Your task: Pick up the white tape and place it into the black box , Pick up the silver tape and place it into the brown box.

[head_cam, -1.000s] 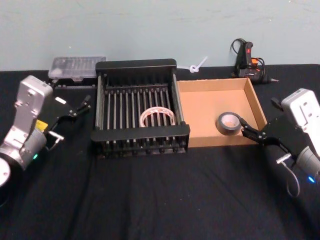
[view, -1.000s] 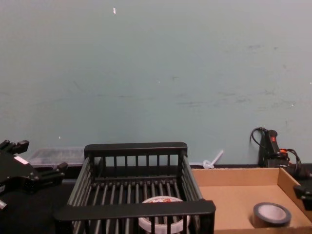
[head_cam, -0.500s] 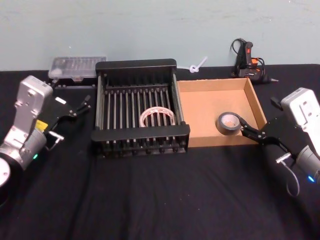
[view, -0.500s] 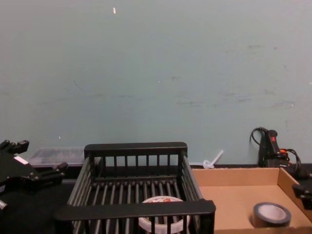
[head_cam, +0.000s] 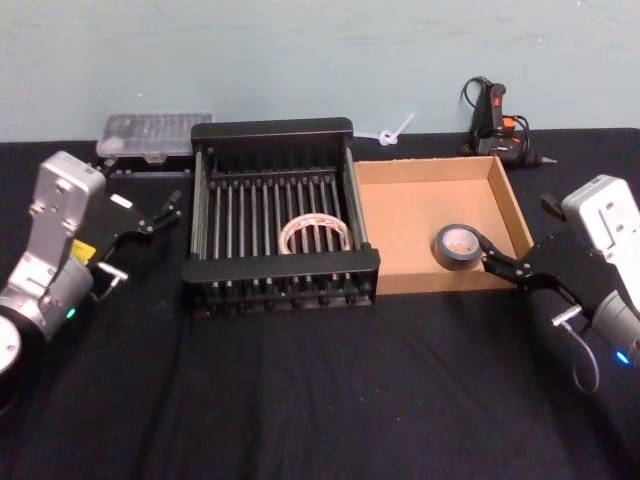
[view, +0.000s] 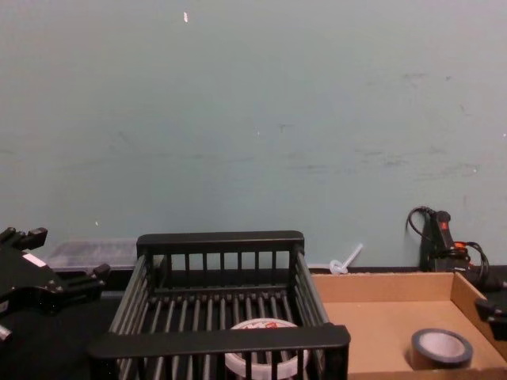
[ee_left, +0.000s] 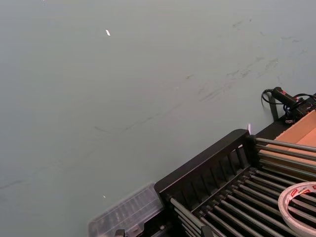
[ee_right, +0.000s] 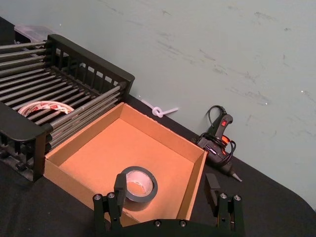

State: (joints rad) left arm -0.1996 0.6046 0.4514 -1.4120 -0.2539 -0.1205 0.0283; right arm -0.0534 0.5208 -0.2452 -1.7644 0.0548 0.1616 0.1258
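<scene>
Beside the brown box (head_cam: 410,195), we are hovering our right gripper (head_cam: 497,262), released, near the delivered silver tape (head_cam: 458,246); retreating seems next.

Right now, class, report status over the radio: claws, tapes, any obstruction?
Left claw open, beside black box. Right claw open, by brown box. White tape in black box, silver tape in brown box. Nothing blocking.

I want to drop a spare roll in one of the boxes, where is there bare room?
The brown box has the most: its floor is bare from the wall beside the black box across to the silver tape, which sits near the right corner. In the black box, the back rows behind the white tape are free. It is crowded by the right end effector.
</scene>
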